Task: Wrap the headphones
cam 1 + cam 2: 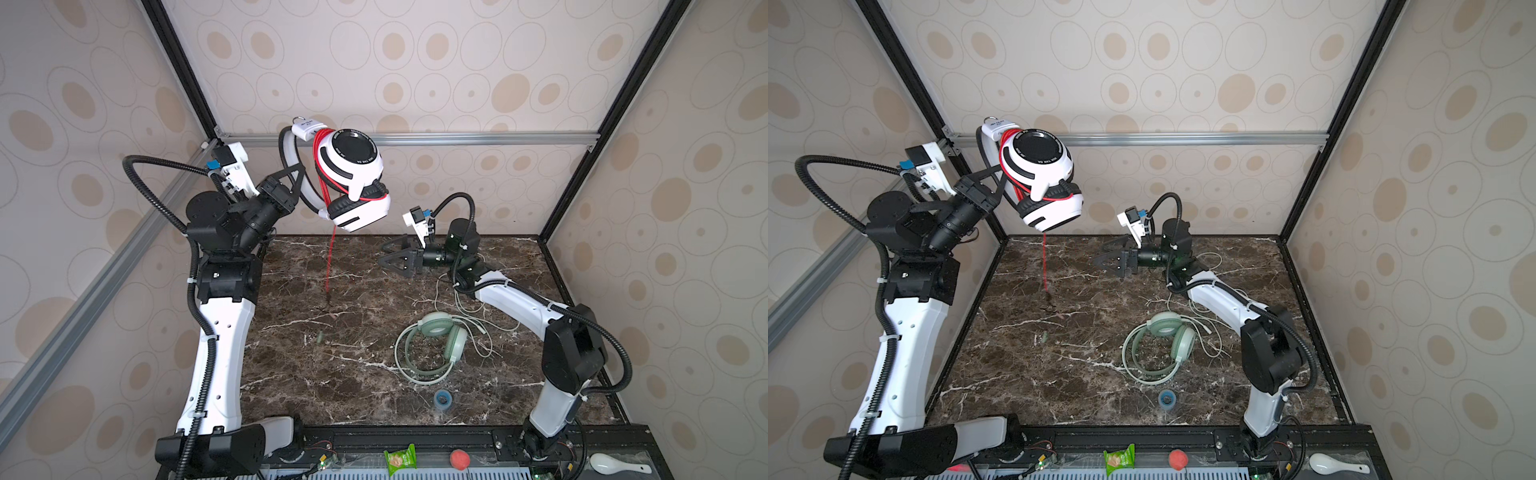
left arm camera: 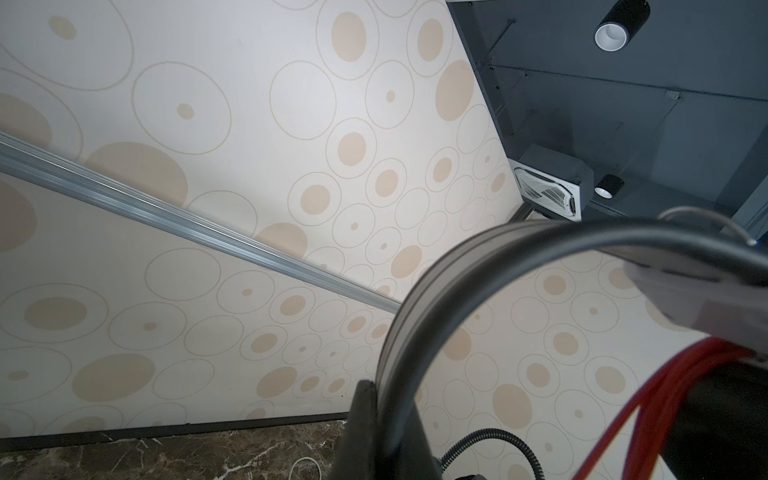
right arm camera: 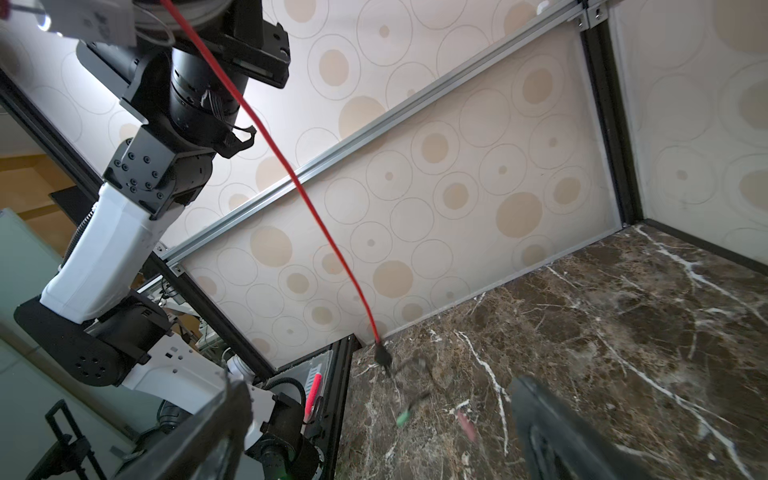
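1. Where the left arm rises toward the back wall in both top views, the left gripper point(image 1: 297, 181) is clamped tight on the headband point(image 1: 307, 198) of the white pair point(image 1: 353, 170), holding it high over the table point(image 1: 316, 374).
   - The red cable point(image 1: 331, 257) is looped round the band by the upper cup, and one strand hangs down towards the table.
   - The right gripper point(image 1: 384, 253) hovers near that strand, jaws spread wide and holding nothing.
   - The mint pair point(image 1: 436, 345) lies flat on the table by the right arm, its pale cable point(image 1: 469, 307) loose around it.
2. In the left wrist view, a finger point(image 2: 365, 424) sits against the headband point(image 2: 415, 299), with red loops beside it.
3. In the right wrist view, the fingers point(image 3: 216, 424) stand far apart with nothing between them. The red cable point(image 3: 316, 216) drops to its dark plug point(image 3: 382, 356), but I cannot tell whether the plug touches the table.
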